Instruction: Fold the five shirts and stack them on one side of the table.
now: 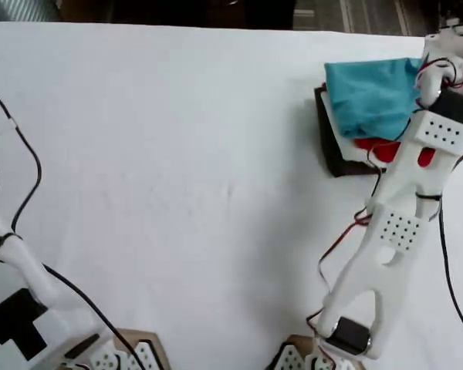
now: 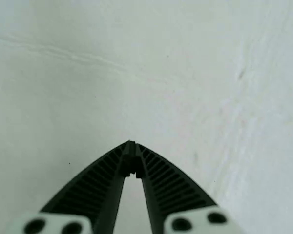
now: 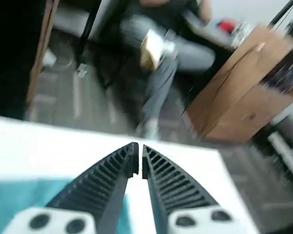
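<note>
Two grippers are closed and hold nothing. Nearest, the left gripper (image 2: 132, 146) hangs over the white-covered table (image 1: 177, 154), its jaws pressed together. Farther off, the right gripper (image 3: 136, 146), jaws all but touching, hangs above the folded teal cotton shirt (image 1: 366, 96) that tops the stack at the table's far right side. Beneath it lie a red shirt (image 1: 386, 150), a white shirt (image 1: 341, 131) and a black shirt (image 1: 332, 160). Four layers can be counted and a fifth cannot be confirmed, so stacking looks at or near completion.

Black ribbed fingers (image 3: 95, 187) of the right gripper (image 3: 137, 152) drawn almost together, with just a thin slit left between the tips. Below them a white table (image 3: 49, 141), with a teal shirt (image 3: 19, 207) lying on it beside one finger. Past the table's far edge, grey floor (image 3: 88, 92) and a wooden cabinet (image 3: 237, 92) standing on it.
</note>
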